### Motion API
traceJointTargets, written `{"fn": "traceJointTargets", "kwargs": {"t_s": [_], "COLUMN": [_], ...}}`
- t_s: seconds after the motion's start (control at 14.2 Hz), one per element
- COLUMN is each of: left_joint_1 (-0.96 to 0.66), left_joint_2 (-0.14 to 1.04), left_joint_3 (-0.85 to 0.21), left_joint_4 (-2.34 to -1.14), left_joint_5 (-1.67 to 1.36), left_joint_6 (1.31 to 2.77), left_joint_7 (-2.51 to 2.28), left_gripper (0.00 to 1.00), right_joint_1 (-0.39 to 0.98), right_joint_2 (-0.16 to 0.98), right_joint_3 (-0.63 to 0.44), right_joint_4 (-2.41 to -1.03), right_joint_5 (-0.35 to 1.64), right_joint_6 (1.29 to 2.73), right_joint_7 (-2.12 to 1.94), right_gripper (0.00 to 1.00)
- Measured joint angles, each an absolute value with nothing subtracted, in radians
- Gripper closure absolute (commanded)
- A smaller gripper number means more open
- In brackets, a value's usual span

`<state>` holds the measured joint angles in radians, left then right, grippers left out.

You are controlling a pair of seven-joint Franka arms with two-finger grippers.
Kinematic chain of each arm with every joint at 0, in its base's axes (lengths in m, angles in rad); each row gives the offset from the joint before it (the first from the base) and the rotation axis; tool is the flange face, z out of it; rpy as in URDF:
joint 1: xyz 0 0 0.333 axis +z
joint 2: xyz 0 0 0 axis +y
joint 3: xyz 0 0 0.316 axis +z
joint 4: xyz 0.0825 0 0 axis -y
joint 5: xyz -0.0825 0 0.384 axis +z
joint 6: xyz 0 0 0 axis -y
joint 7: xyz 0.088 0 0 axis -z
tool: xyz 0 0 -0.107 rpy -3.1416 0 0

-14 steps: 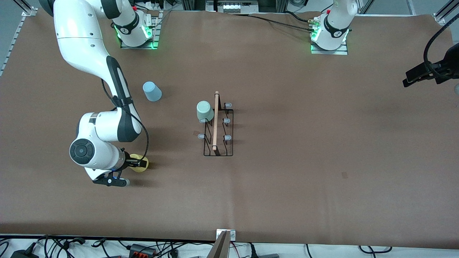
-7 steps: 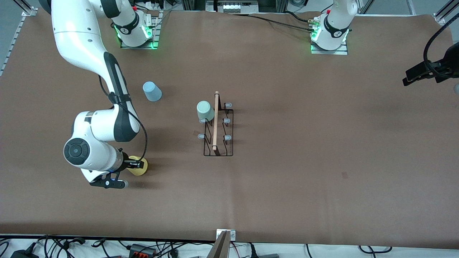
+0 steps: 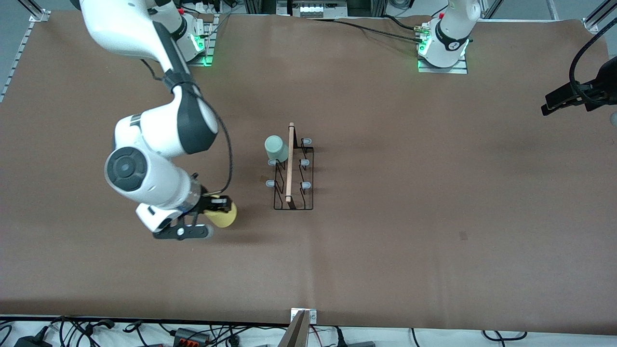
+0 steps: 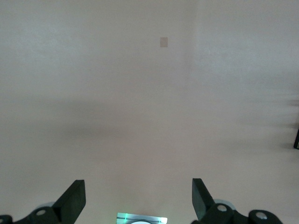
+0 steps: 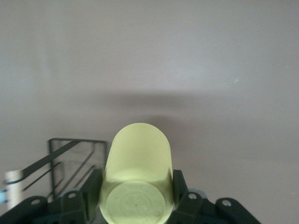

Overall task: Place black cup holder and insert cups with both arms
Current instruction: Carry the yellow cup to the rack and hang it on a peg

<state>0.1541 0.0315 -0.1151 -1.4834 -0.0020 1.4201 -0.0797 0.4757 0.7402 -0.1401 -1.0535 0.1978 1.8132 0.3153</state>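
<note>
Right pincer [image 5: 138, 196] grips the yellow cup [image 5: 138, 172], black cup holder [image 5: 70, 161] beside.

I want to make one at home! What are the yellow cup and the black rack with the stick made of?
The yellow cup, held in the right gripper, looks like thin smooth plastic: light glows through its wall, and moulded rings show on its base. The black rack looks like thin metal wire with a dark coating, though painted plastic is possible. Its stick handle looks like pale bare wood.
</note>
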Motion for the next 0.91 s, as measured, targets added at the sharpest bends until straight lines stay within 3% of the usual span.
{"fn": "traceJointTargets", "kwargs": {"t_s": [0.91], "left_joint_1": [0.156], "left_joint_2": [0.032], "left_joint_3": [-0.111], "left_joint_4": [-1.482], "left_joint_5": [-0.002], "left_joint_6": [1.419], "left_joint_7": [-0.080], "left_gripper": [0.00], "right_joint_1": [0.570], "right_joint_2": [0.757], "right_joint_3": [-0.105], "right_joint_4": [-1.059], "right_joint_5": [0.199], "right_joint_6": [1.811], "right_joint_7": [0.520], "right_gripper": [0.71]}}
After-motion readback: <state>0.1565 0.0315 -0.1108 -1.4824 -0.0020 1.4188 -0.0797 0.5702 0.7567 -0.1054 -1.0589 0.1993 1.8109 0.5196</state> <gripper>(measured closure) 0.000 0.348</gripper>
